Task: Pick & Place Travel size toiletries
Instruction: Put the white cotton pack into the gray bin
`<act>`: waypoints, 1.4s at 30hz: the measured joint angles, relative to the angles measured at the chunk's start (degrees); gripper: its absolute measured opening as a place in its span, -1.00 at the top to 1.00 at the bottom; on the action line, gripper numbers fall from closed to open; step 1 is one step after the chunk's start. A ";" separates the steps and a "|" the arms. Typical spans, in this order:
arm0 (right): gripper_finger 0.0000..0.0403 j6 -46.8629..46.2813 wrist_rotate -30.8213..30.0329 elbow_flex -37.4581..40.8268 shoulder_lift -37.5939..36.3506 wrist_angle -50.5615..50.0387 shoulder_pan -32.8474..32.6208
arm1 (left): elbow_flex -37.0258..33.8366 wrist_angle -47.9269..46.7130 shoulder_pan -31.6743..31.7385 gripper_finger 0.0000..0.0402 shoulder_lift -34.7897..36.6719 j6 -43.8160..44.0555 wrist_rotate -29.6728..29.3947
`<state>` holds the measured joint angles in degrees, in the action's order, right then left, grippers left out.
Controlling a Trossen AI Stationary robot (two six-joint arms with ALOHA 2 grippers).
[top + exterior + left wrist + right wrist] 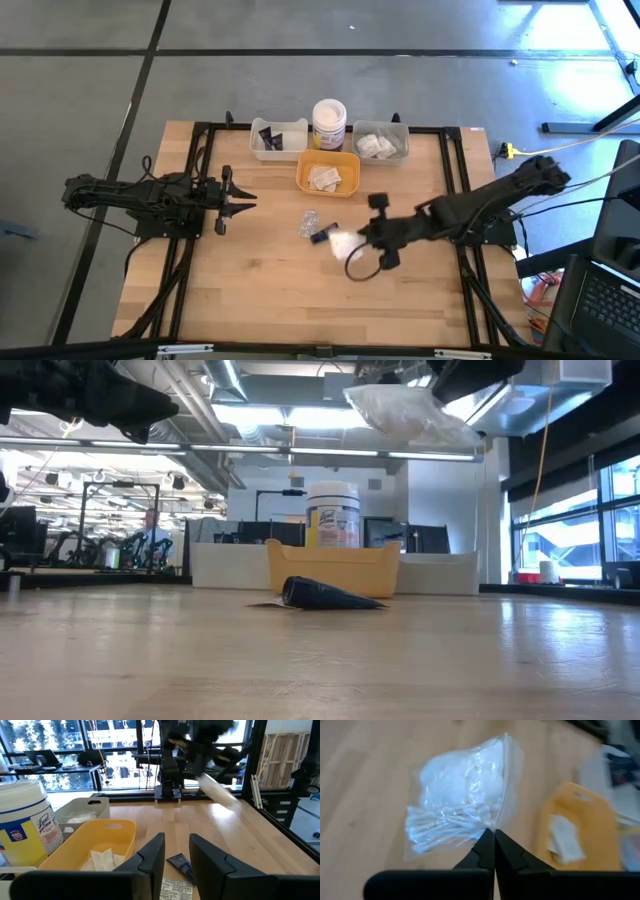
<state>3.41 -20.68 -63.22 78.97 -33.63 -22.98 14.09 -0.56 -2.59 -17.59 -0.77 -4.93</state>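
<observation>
R gripper [493,836] was clenched on edge of a clear bag of cotton swabs [461,815], hanging well above the table, near the yellow tray [327,172]. L gripper [175,851] was parted, empty, parked at table's left. Trays already had some items. Still loose on wood: black tube [320,235] & flat sachet [308,221]. Judged roughly midway; bag not yet placed.

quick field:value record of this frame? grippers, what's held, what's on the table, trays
right gripper: shut on clear bag of white fluffy pieces, lifted off the table
left gripper: empty, waiting at table's left side
loose on table: black tube, flat sachet
yellow tray: holds sachets
white tray: black tubes
grey tray: clear-wrapped white pieces
jar: between white and grey trays
</observation>
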 joint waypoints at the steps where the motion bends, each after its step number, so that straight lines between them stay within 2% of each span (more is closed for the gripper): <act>1: 1.00 -0.01 -0.57 0.00 -1.26 -0.90 0.79 | 0.00 -0.06 0.00 0.57 -0.02 0.00 0.00; 7: 1.00 -1.12 -2.74 0.00 -7.62 -5.11 8.38 | 0.00 -0.04 0.00 0.57 0.00 0.01 0.00; 13: 1.00 -1.06 -2.89 0.00 -9.73 -6.76 18.17 | 0.00 -0.06 0.02 0.57 -0.02 0.00 0.00; 18: 1.00 -0.19 -1.07 0.00 -9.73 -9.26 27.48 | 0.00 -0.04 0.01 0.57 0.00 0.01 0.00; 23: 1.00 -3.50 2.08 0.00 -9.73 -11.98 37.30 | 0.00 -0.07 0.00 0.57 -0.02 0.00 0.00; 27: 1.00 -5.72 4.60 0.96 -9.73 -11.26 43.54 | 0.00 -0.06 0.01 0.57 -0.02 0.01 0.01; 34: 1.00 -11.93 4.84 3.89 -9.41 -10.73 52.83 | 0.00 -0.06 0.00 0.57 -0.02 0.02 0.00; 42: 1.00 -13.76 3.98 10.56 -8.50 -0.79 59.18 | 0.00 -0.06 0.01 0.57 -0.02 0.01 0.00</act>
<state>-10.34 -16.70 -52.66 70.46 -34.42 36.20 14.09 -0.62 -2.58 -17.61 -0.76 -4.93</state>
